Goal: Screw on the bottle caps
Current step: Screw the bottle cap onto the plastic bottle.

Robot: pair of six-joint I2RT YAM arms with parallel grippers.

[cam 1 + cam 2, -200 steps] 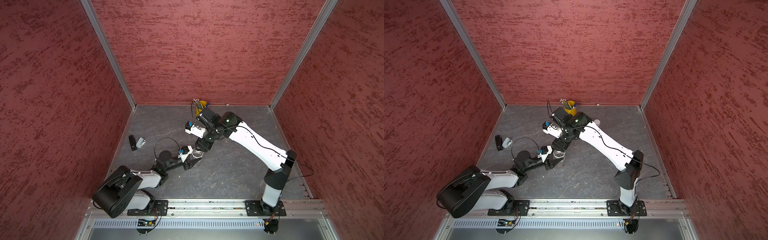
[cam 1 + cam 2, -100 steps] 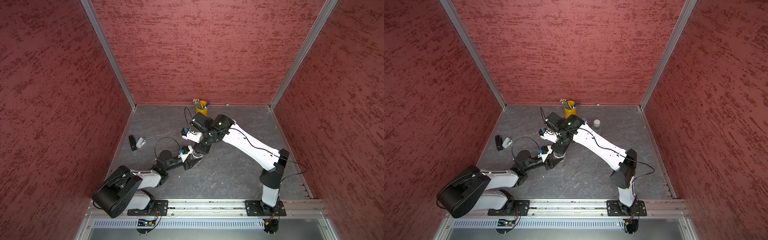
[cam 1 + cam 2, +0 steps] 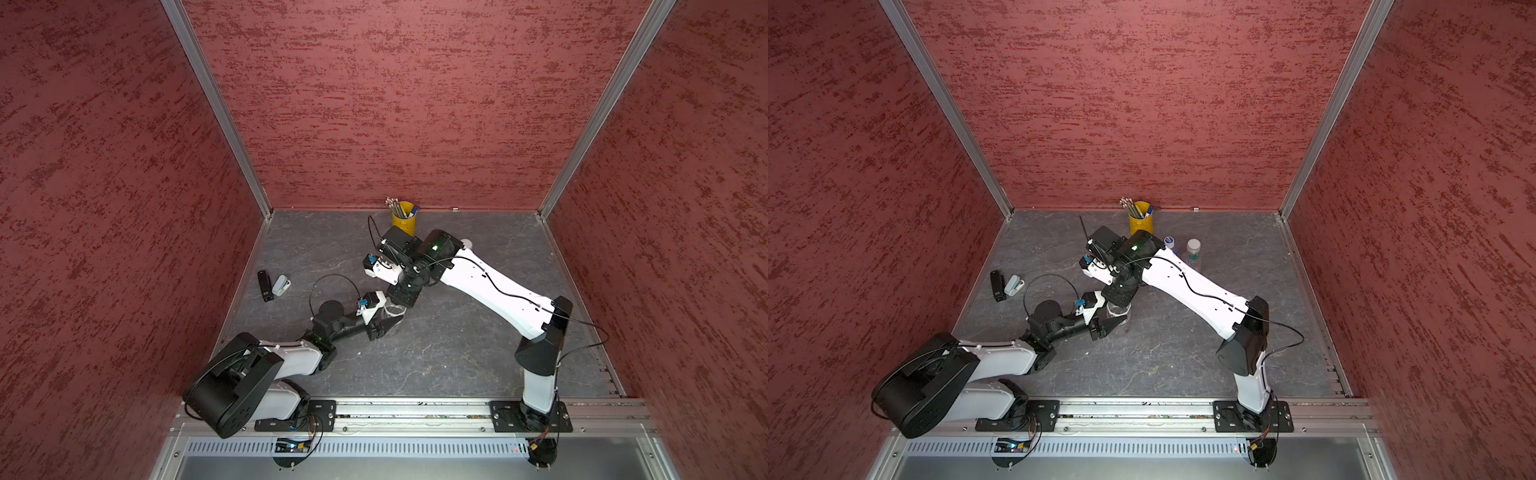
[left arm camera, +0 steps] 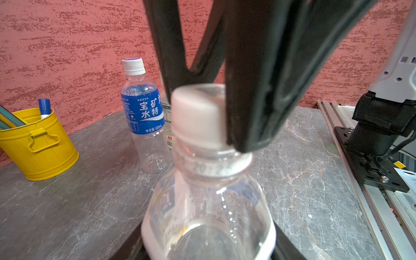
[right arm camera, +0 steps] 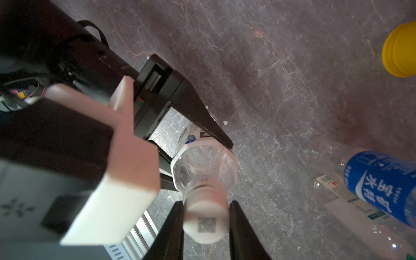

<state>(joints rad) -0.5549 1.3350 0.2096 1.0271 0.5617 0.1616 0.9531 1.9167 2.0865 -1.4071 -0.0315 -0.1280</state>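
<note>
1. Right gripper (image 5: 206,209): its 2 black fingers (image 5: 172,231) point down and press against opposite sides of the small white cap (image 5: 206,225). Treat this gripper as grasping the cap. In the right wrist view, the dark square mark on the cap top lies between the 2 fingers.

2. The cap sits on the neck of the white-labelled bottle (image 5: 202,164), between the right fingertips. You cannot tell from the views how far the cap is threaded.

3. Left gripper (image 3: 388,316): its fingers (image 5: 202,121) are clenched on the body of that bottle, 1 on each side, lower than the right fingers. The bottle stands upright on the grey table (image 3: 436,353).

4. Beyond the right fingers, toward the rear wall, the blue-labelled bottle (image 4: 144,112) stands upright with the blue-and-white cap (image 4: 133,66) on its neck. The clear bottle (image 3: 1193,257) with the wide white cap (image 3: 1192,244) stands just beside it. Both stand well apart from all 4 fingers.

5. The yellow pencil cup (image 4: 38,144) stands against the rear wall, also well apart from the fingers.
</note>
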